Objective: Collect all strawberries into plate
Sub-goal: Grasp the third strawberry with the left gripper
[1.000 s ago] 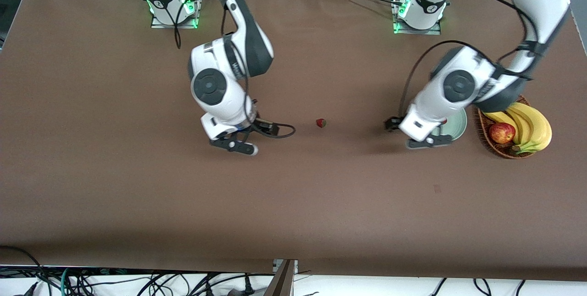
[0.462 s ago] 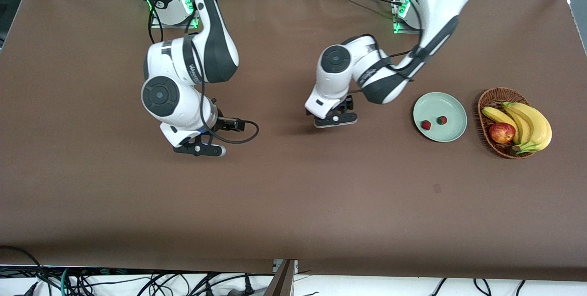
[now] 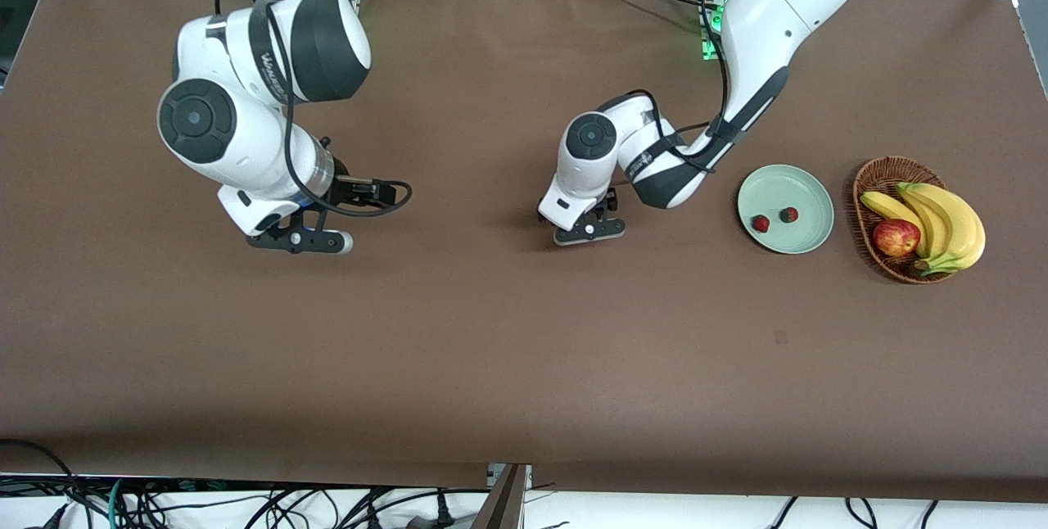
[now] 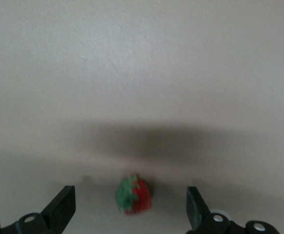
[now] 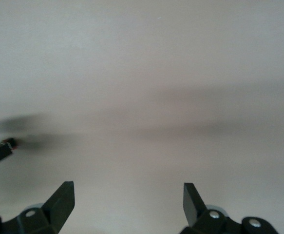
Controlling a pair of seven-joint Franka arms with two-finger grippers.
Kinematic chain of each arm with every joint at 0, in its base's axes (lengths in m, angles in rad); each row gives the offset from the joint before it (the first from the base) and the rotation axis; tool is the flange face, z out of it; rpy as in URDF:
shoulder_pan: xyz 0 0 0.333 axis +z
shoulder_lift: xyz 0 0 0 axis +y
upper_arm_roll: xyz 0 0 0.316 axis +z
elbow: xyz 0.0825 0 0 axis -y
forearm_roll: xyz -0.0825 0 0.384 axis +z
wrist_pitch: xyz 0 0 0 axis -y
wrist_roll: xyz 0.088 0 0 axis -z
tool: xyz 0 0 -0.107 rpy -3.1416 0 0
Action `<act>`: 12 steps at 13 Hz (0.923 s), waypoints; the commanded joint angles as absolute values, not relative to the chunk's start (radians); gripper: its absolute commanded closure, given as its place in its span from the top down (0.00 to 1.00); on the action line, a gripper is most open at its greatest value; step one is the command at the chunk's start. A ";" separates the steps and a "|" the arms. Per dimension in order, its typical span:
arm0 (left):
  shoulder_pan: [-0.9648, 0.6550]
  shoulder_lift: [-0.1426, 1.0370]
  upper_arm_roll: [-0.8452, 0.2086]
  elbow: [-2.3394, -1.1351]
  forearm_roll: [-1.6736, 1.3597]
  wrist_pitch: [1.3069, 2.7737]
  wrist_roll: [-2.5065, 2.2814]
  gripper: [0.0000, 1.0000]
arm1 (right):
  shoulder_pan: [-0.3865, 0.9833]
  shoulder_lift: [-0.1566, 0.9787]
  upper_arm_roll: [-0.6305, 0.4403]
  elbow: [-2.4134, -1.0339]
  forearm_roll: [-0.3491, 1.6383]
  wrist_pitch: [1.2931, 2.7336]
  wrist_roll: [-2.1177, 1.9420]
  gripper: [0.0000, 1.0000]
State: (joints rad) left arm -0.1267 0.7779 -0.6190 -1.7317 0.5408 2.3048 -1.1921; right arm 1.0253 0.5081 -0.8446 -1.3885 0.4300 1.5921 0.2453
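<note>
Left pincer hangs low over the middle of the brown surface in the front view, and its arm hides whatever lies beneath. Toward the left arm's end sits the plate with two strawberries on it, side by side and apart. Just beside the plate, closer to that end, a wicker basket holds bananas and an apple. Right pincer hangs over bare surface toward the right arm's end, well apart from everything.

From the left wrist view, the left pincer stands wide, and a third strawberry lies on the surface between its fingers, touching neither.

From the right wrist view, the right pincer also stands wide, with only bare surface below.
</note>
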 commanded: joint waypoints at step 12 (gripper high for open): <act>-0.155 0.810 -0.614 -1.712 0.545 2.295 -1.252 0.18 | 0.880 0.324 -0.672 -1.546 0.283 1.609 0.160 0.99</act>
